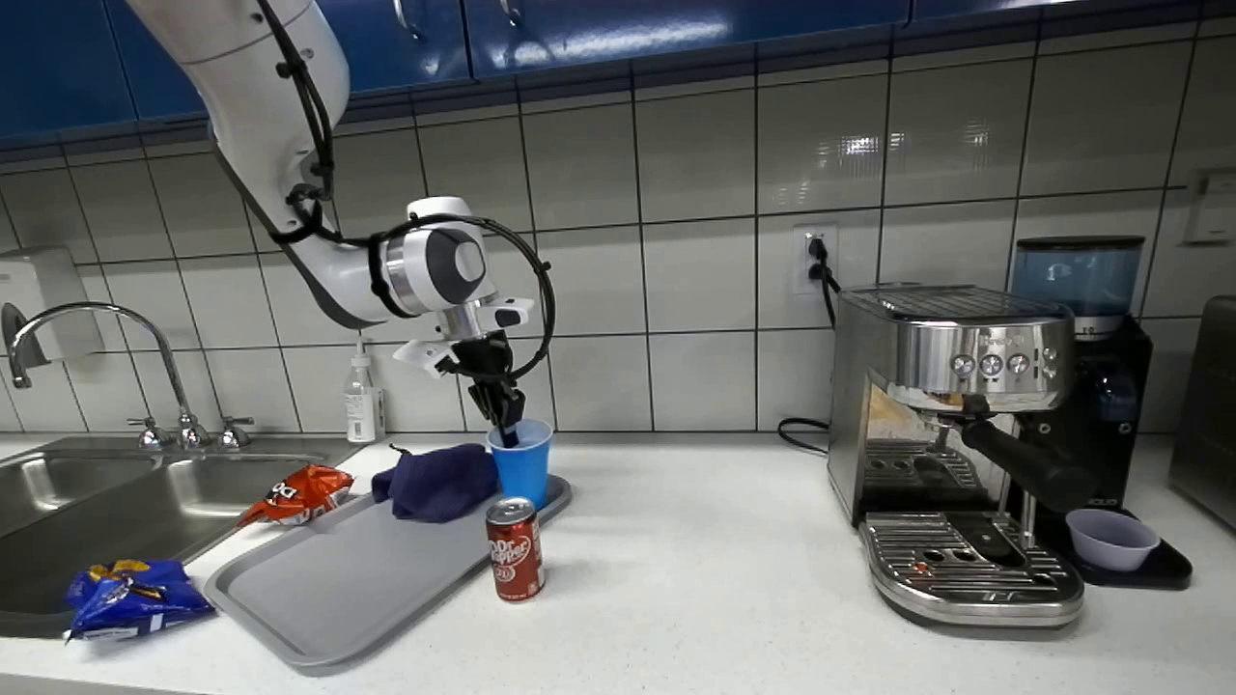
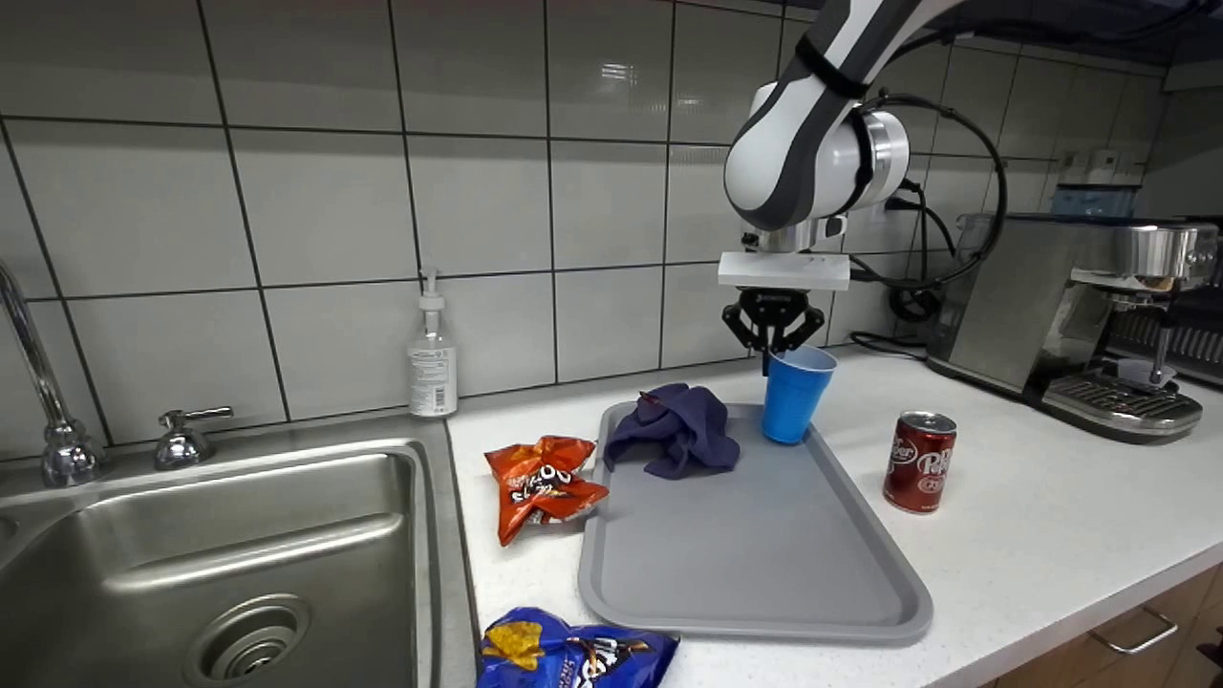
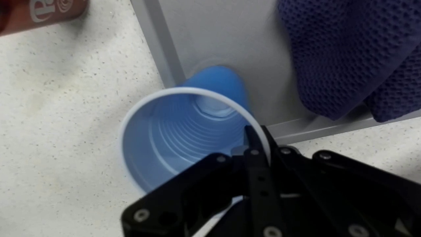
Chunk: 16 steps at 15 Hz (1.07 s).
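My gripper [image 3: 261, 133] is shut on the wall of a blue cup [image 3: 184, 138] at its white rim, one finger inside and one outside. In both exterior views the gripper [image 1: 510, 439] [image 2: 766, 363] points down at the cup [image 1: 524, 475] [image 2: 795, 399]. The cup leans a little, its base at the back corner of the grey tray [image 1: 357, 589] [image 2: 755, 564]. A crumpled dark purple cloth [image 1: 439, 485] [image 2: 676, 435] lies on the tray beside the cup; it also shows in the wrist view [image 3: 348, 59]. A red soda can [image 1: 515, 550] [image 2: 920, 462] stands upright on the counter beside the tray.
An orange chip bag [image 1: 301, 494] [image 2: 545, 485] and a blue chip bag [image 1: 135, 598] [image 2: 578, 655] lie between tray and sink [image 2: 268, 535]. A soap bottle [image 2: 433, 358] stands by the tiled wall. An espresso machine [image 1: 956, 434] and a grinder [image 1: 1091, 386] stand further along.
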### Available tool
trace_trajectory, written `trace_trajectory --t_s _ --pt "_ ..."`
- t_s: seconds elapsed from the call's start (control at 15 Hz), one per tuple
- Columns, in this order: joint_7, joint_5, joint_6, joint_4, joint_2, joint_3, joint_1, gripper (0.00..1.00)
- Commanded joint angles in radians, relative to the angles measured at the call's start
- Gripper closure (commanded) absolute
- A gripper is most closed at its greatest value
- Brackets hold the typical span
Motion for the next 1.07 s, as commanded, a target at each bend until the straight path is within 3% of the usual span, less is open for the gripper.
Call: trace_trajectory --t_s 0.0,0.2,0.27,0.4,0.87,1.0 --pt "0.003 -0.014 -0.029 0.035 0.019 -0.011 0.011 0.99" --pt "0.005 -0.018 -0.031 0.036 0.022 -0.014 0.015 0.99" --pt "0.009 -0.023 -0.036 0.038 0.023 -0.017 0.02 0.72" --pt "0.005 -0.025 -0.038 0.034 0.02 -0.017 0.02 0.65" --pt "-0.036 0.008 -0.021 -0.003 -0.032 -0.005 -0.013 0.12" --pt "-0.049 0.016 -0.011 -0.017 -0.055 0.0 -0.024 0.0"
